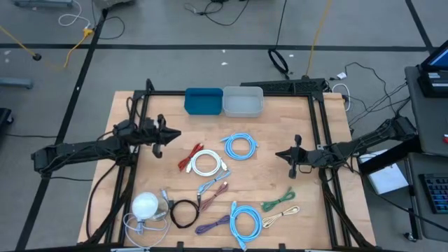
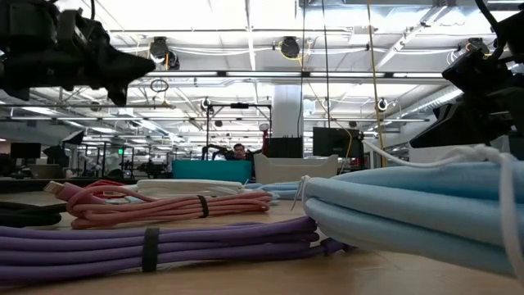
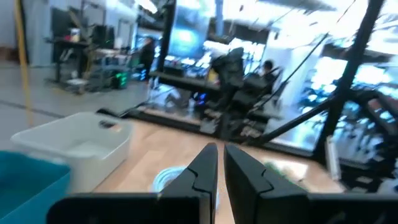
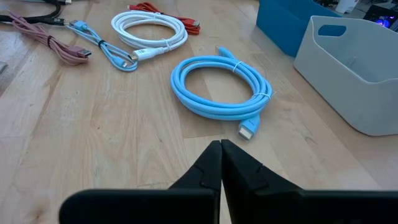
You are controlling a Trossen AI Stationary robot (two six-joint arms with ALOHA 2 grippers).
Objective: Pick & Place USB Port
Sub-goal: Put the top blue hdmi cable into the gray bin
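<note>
Several coiled USB cables lie flat on the wooden table point(image 1: 329, 133): a light-blue coil point(image 1: 240, 145) point(image 4: 221, 87), a white coil point(image 1: 208, 163) point(image 4: 149, 31), a red cable point(image 1: 187, 157), a second light-blue coil point(image 1: 245, 218), plus black point(image 1: 183, 212), purple point(image 1: 213, 225) and green point(image 1: 278, 201) ones. My left gripper point(image 1: 173, 134) point(image 3: 221, 168) hovers at the table's left side, pointing roughly level toward the right, shut but for a slit, with nothing in it. My right gripper point(image 1: 280, 154) point(image 4: 221, 149) hovers at the right, short of the light-blue coil, shut and holding nothing.
A blue bin point(image 1: 203, 100) point(image 4: 292, 25) and a white bin point(image 1: 243, 101) point(image 4: 354, 68) stand side by side at the table's far edge. A white round object point(image 1: 145, 205) with a thin cable lies near left. Black frame rails point(image 1: 318, 119) run along the table's sides.
</note>
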